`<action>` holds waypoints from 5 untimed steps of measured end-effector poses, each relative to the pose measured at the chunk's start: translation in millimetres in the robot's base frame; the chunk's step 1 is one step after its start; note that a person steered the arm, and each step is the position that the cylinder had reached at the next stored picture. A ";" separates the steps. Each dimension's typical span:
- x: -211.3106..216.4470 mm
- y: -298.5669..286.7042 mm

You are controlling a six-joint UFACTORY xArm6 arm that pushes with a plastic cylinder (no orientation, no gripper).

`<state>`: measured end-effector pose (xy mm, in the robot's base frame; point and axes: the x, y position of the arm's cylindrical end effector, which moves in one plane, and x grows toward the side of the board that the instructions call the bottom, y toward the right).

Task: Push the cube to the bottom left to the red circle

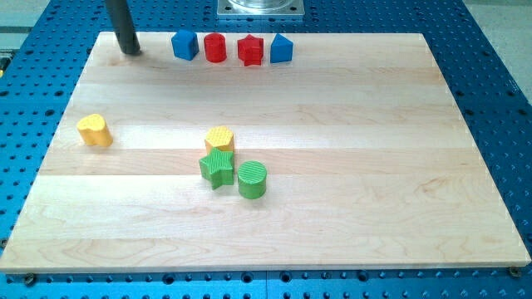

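Rod: plain dark cylinder, no markings visible.

Dark grey to near black, matte, straight-sided, same width along the whole visible length. It enters at the view's top and is cropped there, so the upper part and any mount are out of view. My tip is a blunt, flat-looking end, same colour as the shaft. Faint lighter sheen runs down one side of the shaft. No cables, screws or labels that I can make out.
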<state>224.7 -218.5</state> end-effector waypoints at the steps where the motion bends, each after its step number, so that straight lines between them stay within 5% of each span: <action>1: -17.6 47.6; 2: -27.3 103.8; 5: 105.8 72.1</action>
<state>330.5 -146.5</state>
